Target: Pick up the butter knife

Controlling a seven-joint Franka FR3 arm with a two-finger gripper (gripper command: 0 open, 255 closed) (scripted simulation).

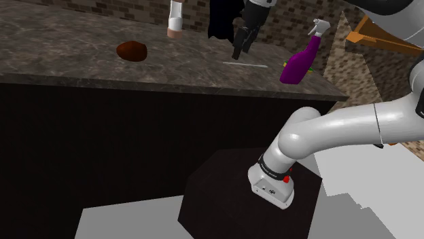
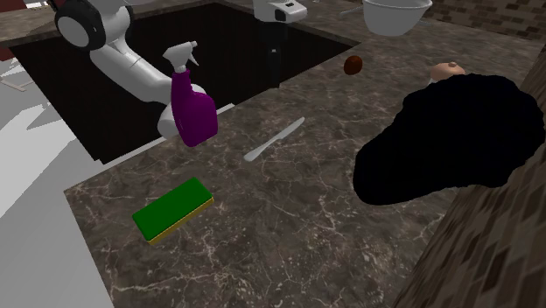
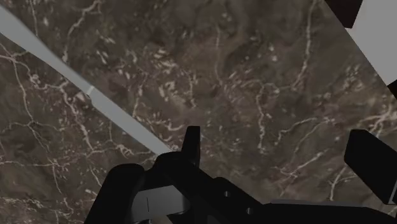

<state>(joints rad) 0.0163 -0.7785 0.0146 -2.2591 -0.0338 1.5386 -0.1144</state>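
the butter knife [image 2: 274,140] lies flat on the dark marbled counter [image 2: 289,227], between the purple spray bottle [image 2: 194,109] and a large black shape [image 2: 446,140], with a green sponge [image 2: 173,208] near the counter's corner. in the wrist view the gripper [image 3: 280,143] has its fingers spread wide over bare counter, and the grey knife runs slantwise up to one finger [image 3: 191,143] from its outer side. in the shoulder view the gripper hangs just above the knife's end farther from the bottle.
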